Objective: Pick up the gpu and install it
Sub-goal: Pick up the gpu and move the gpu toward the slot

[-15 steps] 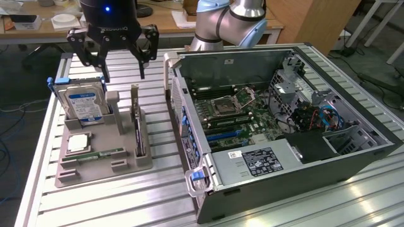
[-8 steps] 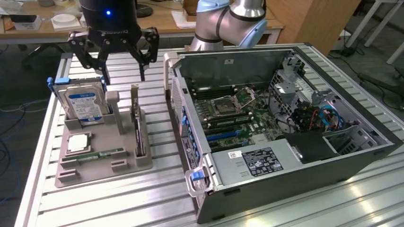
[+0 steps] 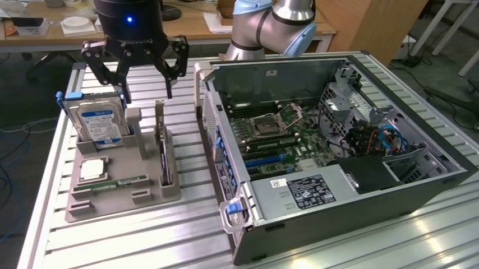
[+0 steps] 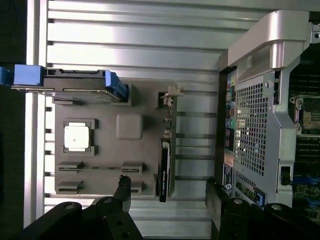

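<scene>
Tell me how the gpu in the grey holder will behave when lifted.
Probably stiff: the gpu is a thin flat board. Likely light for its length. Standing on edge in the grey holder, it might tip if nudged sideways.

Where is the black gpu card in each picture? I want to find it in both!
Exterior view: the gpu stands on edge in the grey holder, on the exterior view's left of the computer case.
Wrist view: the gpu is the thin dark strip in the holder's slot, on the side nearest the case.
Shared landmark: the hard drive, at the holder's other side.
</scene>
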`<state>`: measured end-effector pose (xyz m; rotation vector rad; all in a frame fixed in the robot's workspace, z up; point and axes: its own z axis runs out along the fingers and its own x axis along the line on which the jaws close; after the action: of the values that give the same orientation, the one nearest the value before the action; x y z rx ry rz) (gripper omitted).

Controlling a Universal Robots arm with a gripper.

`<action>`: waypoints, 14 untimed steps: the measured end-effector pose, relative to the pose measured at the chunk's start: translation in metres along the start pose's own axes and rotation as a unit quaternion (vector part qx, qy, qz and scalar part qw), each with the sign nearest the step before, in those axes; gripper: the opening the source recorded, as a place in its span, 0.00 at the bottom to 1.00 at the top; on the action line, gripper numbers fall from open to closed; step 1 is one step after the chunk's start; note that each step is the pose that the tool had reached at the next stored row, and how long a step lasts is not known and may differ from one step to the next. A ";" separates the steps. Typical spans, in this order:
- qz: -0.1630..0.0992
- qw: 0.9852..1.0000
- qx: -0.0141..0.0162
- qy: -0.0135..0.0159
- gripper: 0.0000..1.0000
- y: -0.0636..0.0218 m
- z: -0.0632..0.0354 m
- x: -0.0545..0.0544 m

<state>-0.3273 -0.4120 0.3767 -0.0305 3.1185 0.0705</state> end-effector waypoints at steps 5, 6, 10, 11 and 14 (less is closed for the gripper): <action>-0.003 1.000 0.000 0.000 0.71 -0.0012 0.0027 0.000; -0.003 1.000 0.000 0.000 0.71 -0.0014 0.0033 0.000; -0.006 1.000 0.000 0.000 0.71 -0.0025 0.0053 0.000; -0.007 1.000 0.000 0.000 0.71 -0.0028 0.0058 0.000; -0.008 1.000 0.000 0.000 0.71 -0.0038 0.0073 0.000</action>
<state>-0.3273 -0.4155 0.3692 -0.0570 3.1185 0.0709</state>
